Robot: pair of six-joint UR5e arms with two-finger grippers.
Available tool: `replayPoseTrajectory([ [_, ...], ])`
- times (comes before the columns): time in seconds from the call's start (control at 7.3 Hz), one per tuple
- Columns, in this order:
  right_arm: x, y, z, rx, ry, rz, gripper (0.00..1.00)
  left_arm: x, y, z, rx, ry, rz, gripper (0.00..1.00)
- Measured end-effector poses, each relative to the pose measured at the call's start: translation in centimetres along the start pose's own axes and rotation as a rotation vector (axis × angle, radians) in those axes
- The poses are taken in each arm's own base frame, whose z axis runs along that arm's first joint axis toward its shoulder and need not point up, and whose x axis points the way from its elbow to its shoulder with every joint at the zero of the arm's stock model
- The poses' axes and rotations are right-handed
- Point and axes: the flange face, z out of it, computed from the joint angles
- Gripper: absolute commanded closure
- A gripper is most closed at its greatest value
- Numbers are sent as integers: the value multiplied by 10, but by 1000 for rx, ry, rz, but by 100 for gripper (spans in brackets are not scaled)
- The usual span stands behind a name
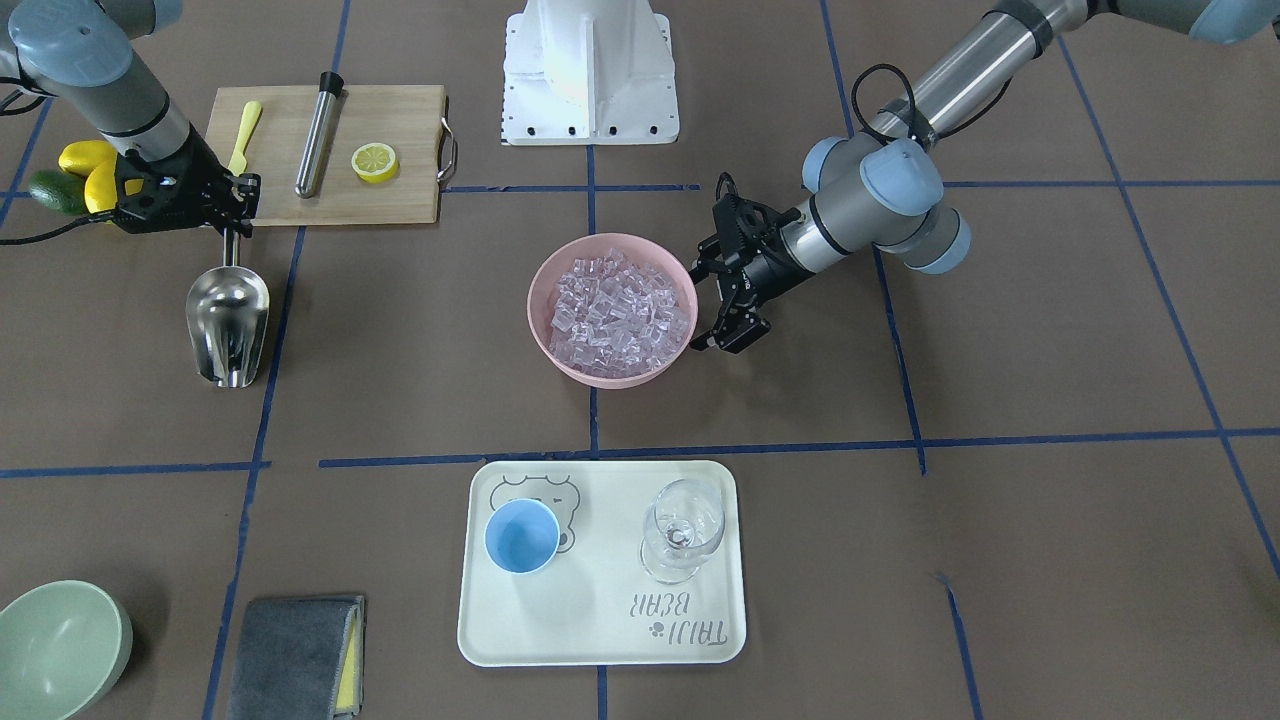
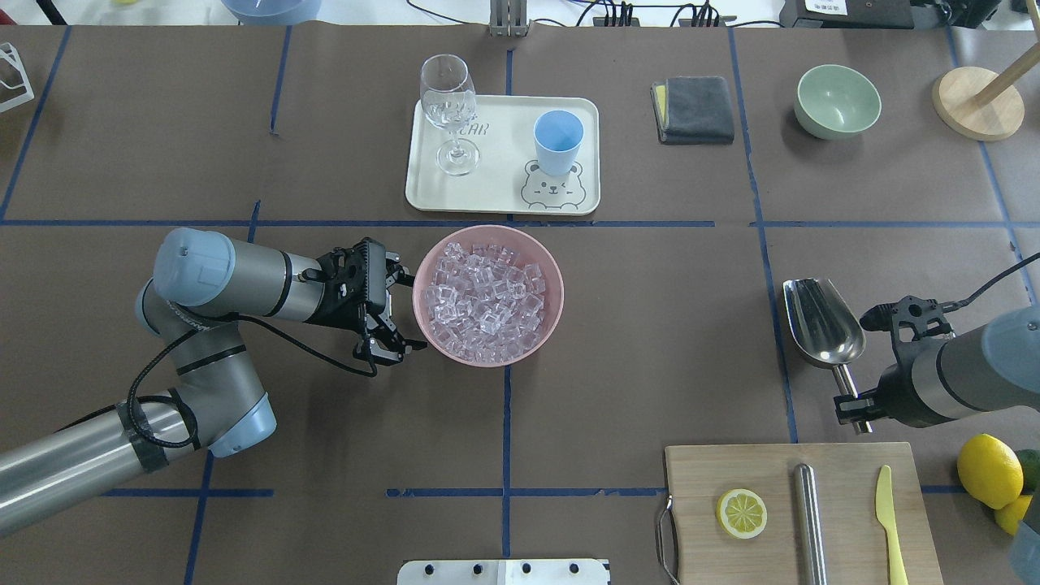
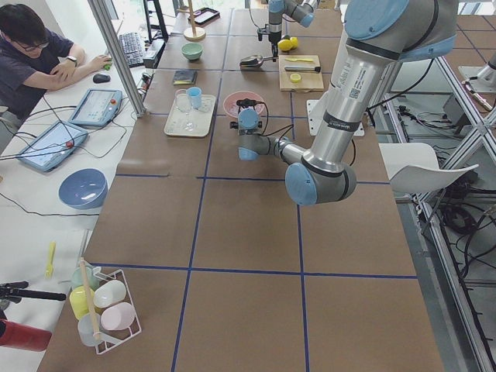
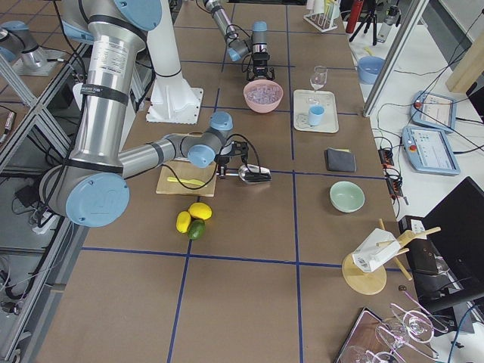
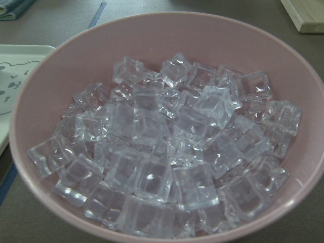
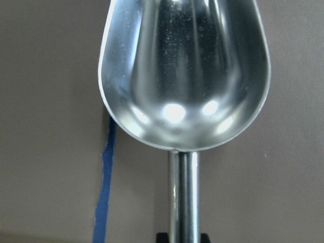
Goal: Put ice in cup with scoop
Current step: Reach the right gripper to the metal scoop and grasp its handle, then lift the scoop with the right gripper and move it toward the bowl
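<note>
Both were set: right jaws pinching the scoop (image 1: 228, 320), left jaws spread by the bowl (image 1: 600, 378); a level carry seemed wise.

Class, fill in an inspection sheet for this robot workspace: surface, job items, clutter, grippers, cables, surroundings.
Surface: brown table, blue tape lines; no spills seen.
Job's things: ice heaped in pink bowl; cup empty, upright on tray; scoop empty.
Clutter: wine glass, cutting board, lemon slice, steel cylinder, yellow knife, green bowl, grey cloth, lemons.
Grippers: left gripper open beside pink bowl; right gripper shut on scoop's handle.
Cables: black cable loops along left arm; another by right gripper.
Surroundings: operator seated at side desk.
</note>
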Motion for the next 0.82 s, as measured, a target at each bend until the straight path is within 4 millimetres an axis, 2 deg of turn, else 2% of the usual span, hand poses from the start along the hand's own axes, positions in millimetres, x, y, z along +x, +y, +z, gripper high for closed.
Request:
replayPoseTrajectory([
  [0.41,-8,-8,-26,39,-36,-7,100,0,0,0,0,0,0,0],
  [0.55,-14,-8,-28,43,-44,-68,100,0,0,0,0,-1,0,0],
  [0.82,-20,-17,-41,86,-51,-346,100,0,0,0,0,-1,0,0],
])
